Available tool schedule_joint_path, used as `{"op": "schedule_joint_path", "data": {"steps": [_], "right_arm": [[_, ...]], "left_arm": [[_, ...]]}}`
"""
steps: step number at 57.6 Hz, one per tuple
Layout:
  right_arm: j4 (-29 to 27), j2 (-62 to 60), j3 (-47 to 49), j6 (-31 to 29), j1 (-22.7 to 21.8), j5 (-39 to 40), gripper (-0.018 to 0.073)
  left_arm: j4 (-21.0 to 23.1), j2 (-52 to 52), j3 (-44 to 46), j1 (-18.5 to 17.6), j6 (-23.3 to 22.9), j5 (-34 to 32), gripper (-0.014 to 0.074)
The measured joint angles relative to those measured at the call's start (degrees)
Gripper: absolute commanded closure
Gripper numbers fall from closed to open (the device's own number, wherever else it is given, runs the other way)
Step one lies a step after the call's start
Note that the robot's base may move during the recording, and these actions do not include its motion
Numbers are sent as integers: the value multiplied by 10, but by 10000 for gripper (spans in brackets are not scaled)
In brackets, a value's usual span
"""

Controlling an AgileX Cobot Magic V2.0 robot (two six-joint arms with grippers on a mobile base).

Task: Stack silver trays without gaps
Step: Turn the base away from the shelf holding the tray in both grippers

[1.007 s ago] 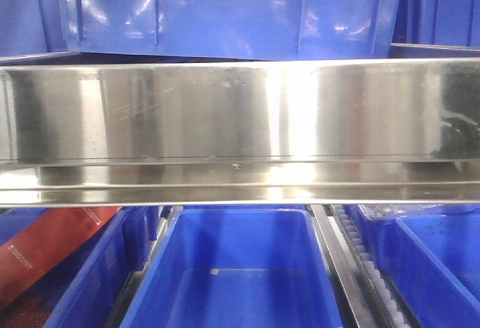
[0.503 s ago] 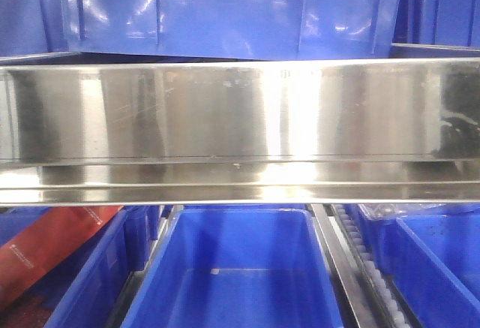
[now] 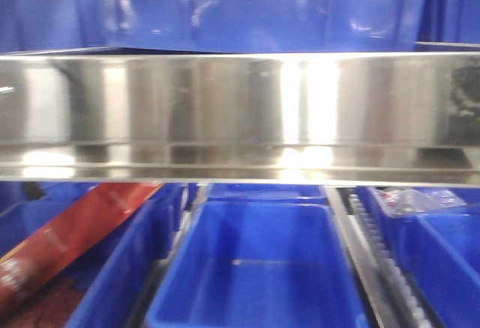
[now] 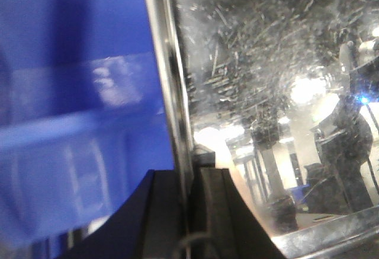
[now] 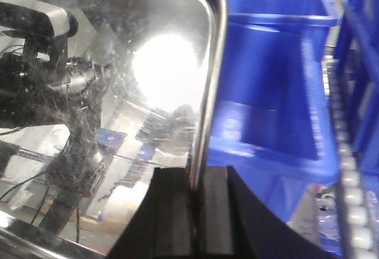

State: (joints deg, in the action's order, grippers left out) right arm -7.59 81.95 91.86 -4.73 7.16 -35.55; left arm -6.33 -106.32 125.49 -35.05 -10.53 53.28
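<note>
A silver tray [image 4: 266, 63] fills the right of the left wrist view, its scratched shiny inside mirroring the room. My left gripper [image 4: 188, 182] is shut on its thin side wall, one black finger [image 4: 166, 211] outside and the other inside. In the right wrist view the silver tray [image 5: 118, 63] lies to the left, and my right gripper [image 5: 194, 182] is shut on its rounded rim edge. Neither gripper shows in the front view.
A broad shiny steel band [image 3: 240, 110] spans the front view. Blue plastic bins stand behind and below it, one open bin [image 3: 255, 268] at centre. A red package [image 3: 67, 238] leans in the left bin. A roller track [image 3: 375, 253] runs at right. Another blue bin [image 5: 272, 93] sits beside the tray.
The front view has blurred and shifted. The bins below and the red package now sit further right, and the steel band sits slightly higher in the frame.
</note>
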Motion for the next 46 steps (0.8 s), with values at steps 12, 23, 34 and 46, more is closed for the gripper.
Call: {"op": "schedule_joint_path", "data": {"steps": [12, 23, 34, 46], "right_arm": [[0, 0, 0, 0, 0, 0, 640], [0, 0, 0, 0, 0, 0, 640], [0, 0, 0, 0, 0, 1, 640], [0, 0, 0, 0, 0, 1, 640]], "left_arm": [[0, 0, 0, 0, 0, 0, 614], [-2, 0, 0, 0, 0, 0, 614], [-2, 0, 0, 0, 0, -1, 614], [-1, -1, 0, 0, 0, -2, 614]]}}
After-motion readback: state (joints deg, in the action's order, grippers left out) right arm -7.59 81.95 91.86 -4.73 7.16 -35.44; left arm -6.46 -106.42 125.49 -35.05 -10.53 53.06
